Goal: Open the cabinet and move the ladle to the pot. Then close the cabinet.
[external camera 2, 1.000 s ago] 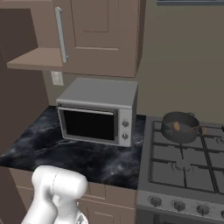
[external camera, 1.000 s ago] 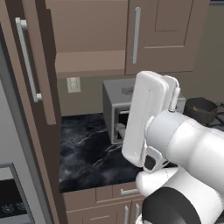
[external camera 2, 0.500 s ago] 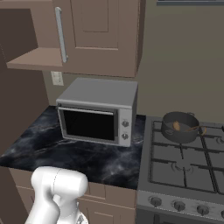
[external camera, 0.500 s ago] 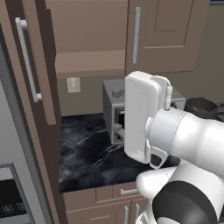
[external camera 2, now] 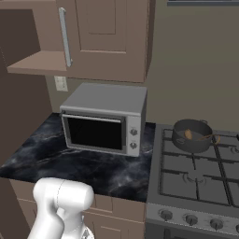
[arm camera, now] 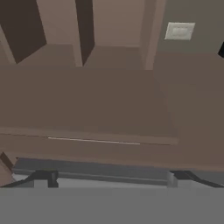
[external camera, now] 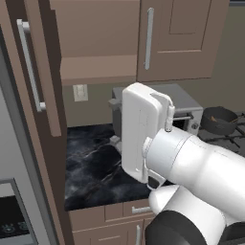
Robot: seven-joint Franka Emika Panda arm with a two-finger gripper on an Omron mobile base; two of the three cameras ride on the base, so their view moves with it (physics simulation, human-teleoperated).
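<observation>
Ladle in the pot, cabinet's left door swung open

The ladle (external camera 2: 189, 135) lies in the dark pot (external camera 2: 191, 136) on the far left burner of the stove (external camera 2: 196, 179), its thin handle sticking out over the right rim. The cabinet (external camera: 162, 40) hangs above the microwave (external camera 2: 105, 119); its left door (external camera: 36, 79) stands swung out toward the near left, and the right door (external camera 2: 105, 35) is shut. The gripper (arm camera: 111, 177) is released, fingers spread wide, holding nothing, and faces the inner side of the cabinet's open left door.
</observation>
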